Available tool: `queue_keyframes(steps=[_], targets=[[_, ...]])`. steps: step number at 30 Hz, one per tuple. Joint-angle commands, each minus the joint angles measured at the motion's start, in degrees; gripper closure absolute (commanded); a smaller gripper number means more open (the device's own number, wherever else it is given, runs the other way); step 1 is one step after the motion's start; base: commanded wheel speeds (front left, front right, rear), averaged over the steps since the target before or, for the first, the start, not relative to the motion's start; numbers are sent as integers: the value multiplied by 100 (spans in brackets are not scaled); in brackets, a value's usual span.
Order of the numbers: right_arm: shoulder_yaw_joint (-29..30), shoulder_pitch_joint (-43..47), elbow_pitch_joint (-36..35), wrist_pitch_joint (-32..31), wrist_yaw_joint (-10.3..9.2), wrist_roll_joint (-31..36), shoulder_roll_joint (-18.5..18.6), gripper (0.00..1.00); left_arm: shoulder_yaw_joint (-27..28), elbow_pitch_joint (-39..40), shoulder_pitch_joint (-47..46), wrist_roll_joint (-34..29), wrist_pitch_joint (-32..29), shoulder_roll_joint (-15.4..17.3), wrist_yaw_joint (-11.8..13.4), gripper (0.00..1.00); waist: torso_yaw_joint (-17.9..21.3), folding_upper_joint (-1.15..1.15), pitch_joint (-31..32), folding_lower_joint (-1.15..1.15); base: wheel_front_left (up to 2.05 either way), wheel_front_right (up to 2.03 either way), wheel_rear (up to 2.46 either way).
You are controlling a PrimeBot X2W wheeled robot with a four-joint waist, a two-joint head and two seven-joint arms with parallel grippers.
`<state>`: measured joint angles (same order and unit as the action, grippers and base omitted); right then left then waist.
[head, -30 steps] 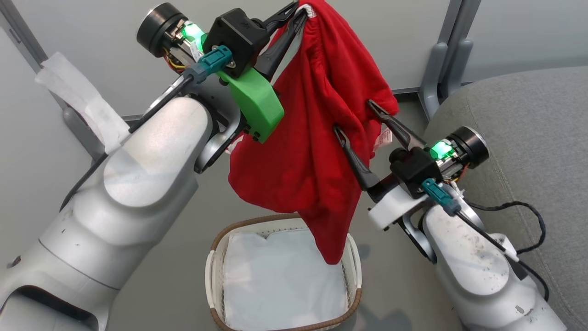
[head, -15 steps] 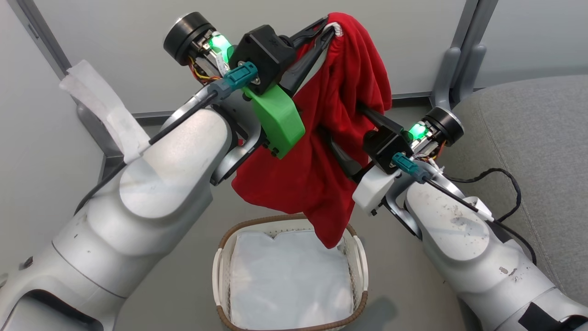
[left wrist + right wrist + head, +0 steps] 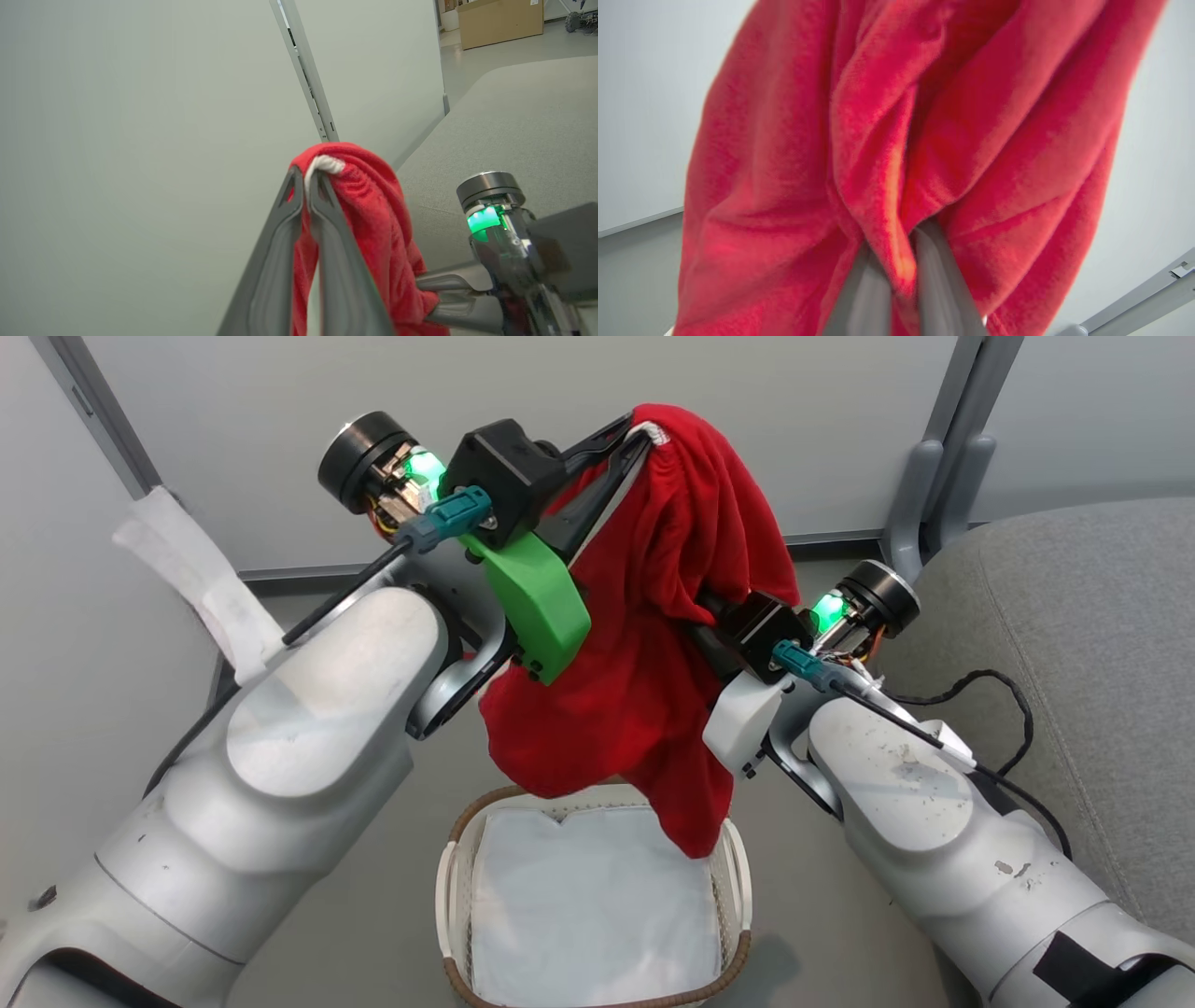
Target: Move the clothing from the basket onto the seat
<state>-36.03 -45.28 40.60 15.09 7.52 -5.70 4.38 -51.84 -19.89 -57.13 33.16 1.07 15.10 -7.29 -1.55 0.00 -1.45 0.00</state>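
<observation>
Red clothing [image 3: 653, 644] hangs pinched in my left end effector [image 3: 306, 177], and my right end effector [image 3: 900, 254] clamps a fold beneath it. The basket [image 3: 446, 887] sits below both.

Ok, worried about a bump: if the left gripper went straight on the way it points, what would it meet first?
Probably the pale wall, near its grey strip. The left gripper, shut on the clothing, has nothing else ahead of its tips, though depth is unclear.

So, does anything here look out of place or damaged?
Yes: a crumpled white strip hangs loosely from my left arm, and the right forearm's shell is scuffed with dark specks. Nothing is spilled.
</observation>
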Motion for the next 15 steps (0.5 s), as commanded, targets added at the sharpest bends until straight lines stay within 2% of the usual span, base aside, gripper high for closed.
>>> queue_keyframes(steps=[1, 6, 7, 8, 9, 10, 11, 15], targets=[[34, -16, -38, 12, -7, -75, 27, 100, 40, -36, 97, 69, -9, 41, 29, 100, 15, 0, -1, 0, 0, 0, 0], [108, 9, -233, 12, -6, -129, 114, 100, 185, -174, 208, 274, 39, 155, 60, 100, 89, 0, -24, 0, 0, 0, 0], [119, -2, -271, 13, -6, -139, 130, 100, 225, -185, 231, 327, 50, 170, 65, 86, 109, 0, -35, 0, 0, 0, 0], [151, -28, -336, 13, -6, -147, 150, 100, 271, -196, 257, 389, 65, 194, 68, 63, 140, 0, -54, 0, 0, 0, 0], [185, -54, -391, 12, -6, -140, 174, 100, 299, -212, 285, 434, 61, 228, 67, 33, 171, 0, -70, 0, 0, 0, 0], [215, -72, -437, 12, -7, -132, 193, 100, 315, -224, 308, 461, 68, 267, 65, 15, 201, 0, -83, 0, 0, 0, 0], [260, -88, -482, 13, -6, -134, 217, 100, 328, -234, 332, 496, 73, 298, 62, 2, 227, 0, -95, 0, 0, 0, 0], [466, -138, -667, 13, -7, -93, 334, 100, 433, -240, 487, 705, 126, 366, 51, 0, 361, 0, -159, 0, 0, 0, 0]])
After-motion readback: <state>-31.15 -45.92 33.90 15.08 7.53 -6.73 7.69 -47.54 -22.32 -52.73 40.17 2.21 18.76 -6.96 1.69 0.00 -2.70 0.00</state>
